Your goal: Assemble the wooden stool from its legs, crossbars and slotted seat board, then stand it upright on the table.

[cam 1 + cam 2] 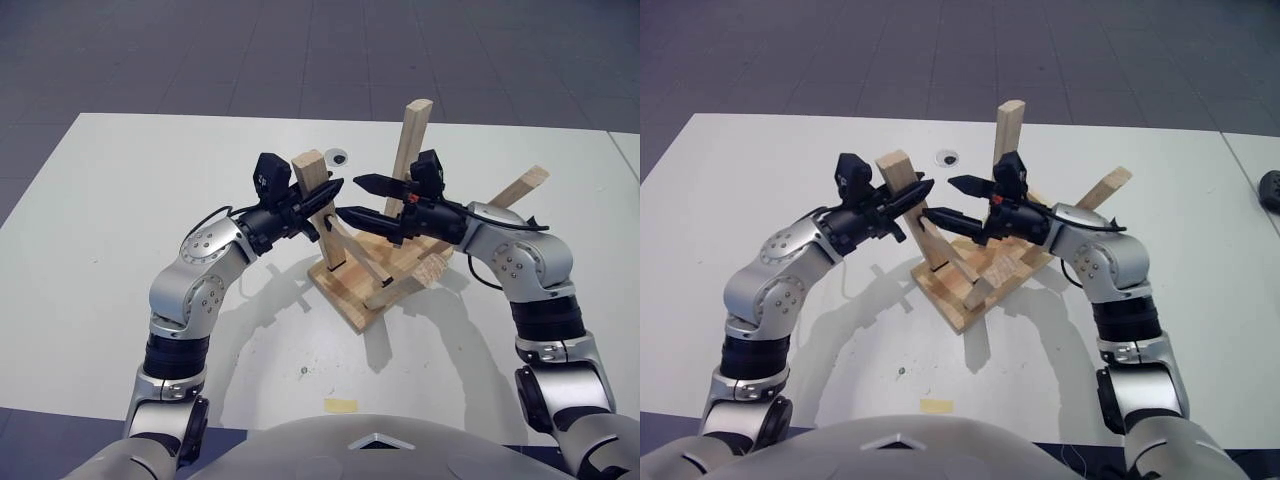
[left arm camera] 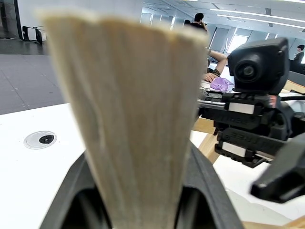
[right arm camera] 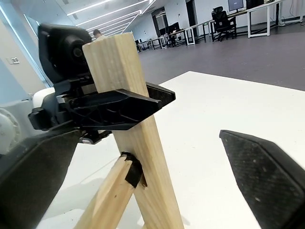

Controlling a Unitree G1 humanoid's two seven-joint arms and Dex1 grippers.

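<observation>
left gripper [image 1: 325,203]: clamped on pale square wooden stool leg [image 1: 310,167], near its top
right gripper [image 1: 350,197]: fingers wide apart, tips just beside that leg

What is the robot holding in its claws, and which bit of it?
The left claw grips a wooden stool leg near its top end. The right claw is open, holding nothing.

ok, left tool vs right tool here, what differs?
The left tool is shut on a leg; the right tool is open and holds nothing. The left tool is at that leg's left side, the right tool at its right. Both are at like height, tips facing each other.
</observation>
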